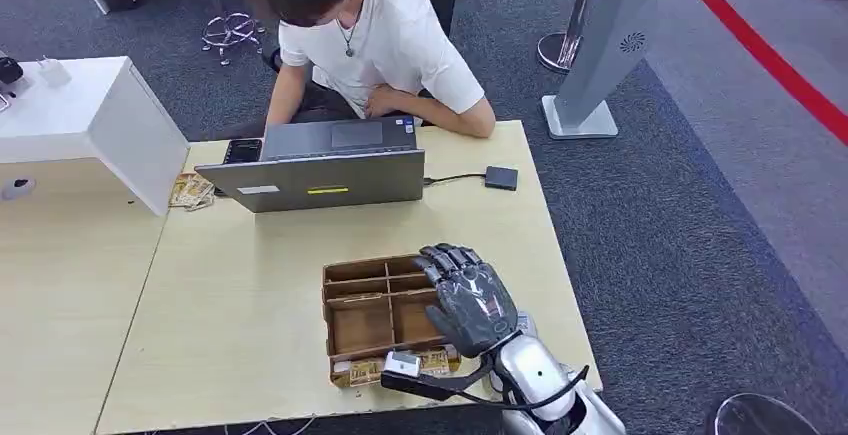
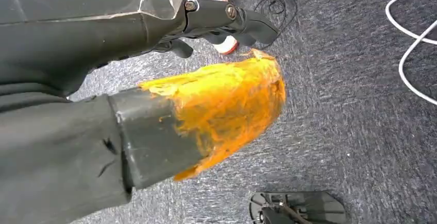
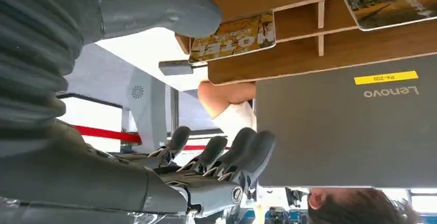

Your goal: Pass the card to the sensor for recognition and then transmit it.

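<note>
A wooden tray (image 1: 362, 327) with several compartments stands near the table's front edge. Yellow printed cards (image 1: 354, 372) lie in its near row. My right hand (image 1: 468, 303) hovers over the tray's right side, fingers spread, holding nothing. In the right wrist view its thumb (image 3: 154, 2) is close beside a yellow card (image 3: 234, 36) in the tray, the dark fingers (image 3: 216, 154) are well apart from it, and a second card (image 3: 391, 2) lies further along. A small dark box (image 1: 501, 177) on a cable sits by the laptop. My left hand (image 2: 154, 105) hangs over carpet, its thumb smeared orange, nothing in it.
A person in a white shirt (image 1: 395, 40) sits behind an open grey laptop (image 1: 320, 180) at the table's far edge. A white box (image 1: 95, 120) stands at the left with paper slips (image 1: 190, 191) beside it. A grey stand (image 1: 600, 45) rises beyond the table's right corner.
</note>
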You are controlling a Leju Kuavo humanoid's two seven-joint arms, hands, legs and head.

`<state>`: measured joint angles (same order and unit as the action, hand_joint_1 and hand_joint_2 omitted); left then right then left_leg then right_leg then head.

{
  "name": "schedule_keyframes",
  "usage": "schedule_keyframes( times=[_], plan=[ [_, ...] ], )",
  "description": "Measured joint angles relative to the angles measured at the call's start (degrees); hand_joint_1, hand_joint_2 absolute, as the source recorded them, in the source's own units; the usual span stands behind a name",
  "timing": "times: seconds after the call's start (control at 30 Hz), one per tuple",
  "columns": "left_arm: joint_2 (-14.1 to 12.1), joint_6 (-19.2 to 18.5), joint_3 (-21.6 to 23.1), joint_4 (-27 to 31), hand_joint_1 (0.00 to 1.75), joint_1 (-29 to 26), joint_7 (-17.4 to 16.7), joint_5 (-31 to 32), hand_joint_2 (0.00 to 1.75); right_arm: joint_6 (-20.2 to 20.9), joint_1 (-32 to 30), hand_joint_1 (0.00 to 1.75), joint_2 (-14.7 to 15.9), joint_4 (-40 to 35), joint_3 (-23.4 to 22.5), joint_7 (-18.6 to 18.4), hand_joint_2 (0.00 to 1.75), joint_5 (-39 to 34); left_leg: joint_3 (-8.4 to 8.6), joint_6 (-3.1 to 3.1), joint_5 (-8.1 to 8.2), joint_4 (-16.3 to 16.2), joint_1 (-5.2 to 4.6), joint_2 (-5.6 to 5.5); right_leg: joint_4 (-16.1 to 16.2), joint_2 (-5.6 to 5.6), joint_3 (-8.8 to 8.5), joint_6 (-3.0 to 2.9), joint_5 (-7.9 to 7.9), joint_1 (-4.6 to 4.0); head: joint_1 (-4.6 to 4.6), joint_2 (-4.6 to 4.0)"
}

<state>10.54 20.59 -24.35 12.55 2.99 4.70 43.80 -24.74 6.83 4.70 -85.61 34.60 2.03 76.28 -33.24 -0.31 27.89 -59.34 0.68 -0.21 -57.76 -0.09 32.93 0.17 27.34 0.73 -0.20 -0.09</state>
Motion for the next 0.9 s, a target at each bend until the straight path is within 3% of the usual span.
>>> schedule_keyframes(
  times=[0.13,0.23,0.27,0.73,0.9],
  plan=[
    [0.0,0.0,0.0,0.0,0.0,0.05,0.0,0.22,0.0,0.2,0.0,0.7,0.0,0.5,0.13,-0.15,1.75,0.09,0.0,0.0,0.0,0.0,0.0,0.0,0.0,0.0,0.0,0.0,0.0,0.0,-0.02,0.0],
    [0.02,0.0,0.0,0.0,0.0,0.09,0.0,0.44,0.0,0.26,0.0,0.8,0.0,0.83,0.15,-0.22,1.75,0.11,0.0,0.0,0.0,0.0,0.0,0.0,0.0,0.0,0.0,0.0,0.0,0.0,-0.02,0.0],
    [0.02,0.0,0.0,0.0,0.0,0.11,0.0,0.44,0.0,0.26,0.0,0.91,0.0,0.92,0.17,-0.24,1.75,0.11,0.0,0.0,0.0,0.0,0.0,0.0,0.0,0.0,0.0,0.0,0.0,0.0,-0.02,0.0],
    [0.11,-0.04,0.0,0.0,0.0,0.2,-0.02,0.79,0.0,0.61,0.2,0.96,-0.07,1.92,0.68,-0.24,1.75,0.17,0.0,0.0,0.0,0.0,0.0,0.0,0.0,0.0,0.0,0.0,0.0,0.0,-0.02,0.0],
    [0.17,-0.11,0.0,0.0,0.0,0.29,-0.04,0.96,0.0,0.96,0.8,0.89,-0.2,2.6,1.09,-0.44,1.75,0.15,0.0,0.0,0.0,0.0,0.0,0.0,0.0,0.0,0.0,0.0,0.0,0.0,0.0,0.0]
  ],
)
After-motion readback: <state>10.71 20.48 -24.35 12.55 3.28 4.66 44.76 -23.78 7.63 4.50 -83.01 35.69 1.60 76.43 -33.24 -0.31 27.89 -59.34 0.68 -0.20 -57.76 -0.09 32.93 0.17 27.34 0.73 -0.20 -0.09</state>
